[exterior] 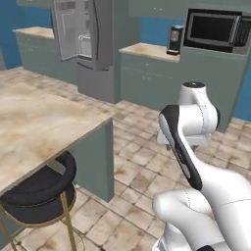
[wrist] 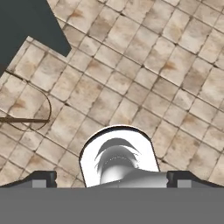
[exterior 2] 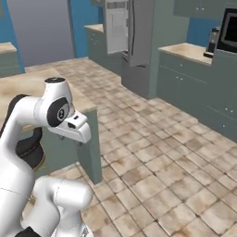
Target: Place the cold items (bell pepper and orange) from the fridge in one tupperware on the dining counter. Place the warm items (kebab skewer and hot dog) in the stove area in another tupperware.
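Two base views look across a tiled floor (exterior: 142, 162) toward the far kitchen wall. Fridge (exterior: 88, 44) at the back, its door (exterior: 73, 29) swung open, shelves inside too blurred to tell what sits there. Right of it a counter run (exterior: 147, 51) with a dark coffee machine (exterior: 174, 39) on top and a microwave (exterior: 213, 29) built in further right. Near left, the dining surface (exterior: 34, 122), beige marble top on teal sides, bare where it shows. A black round stool (exterior: 41, 188) with gold legs tucked just beside its near corner. White arm (exterior: 196, 147) folded up in the foreground, hand pointed down at the floor.

Hand view: jaws (wrist: 111, 179) spread as wide as they go, nothing between them, floor tiles below, stool's ring base (wrist: 26, 113) at left, dark corner of the dining surface top left.

Bell pepper, orange, kebab skewer, hot dog and tupperware: cannot tell where from these frames.
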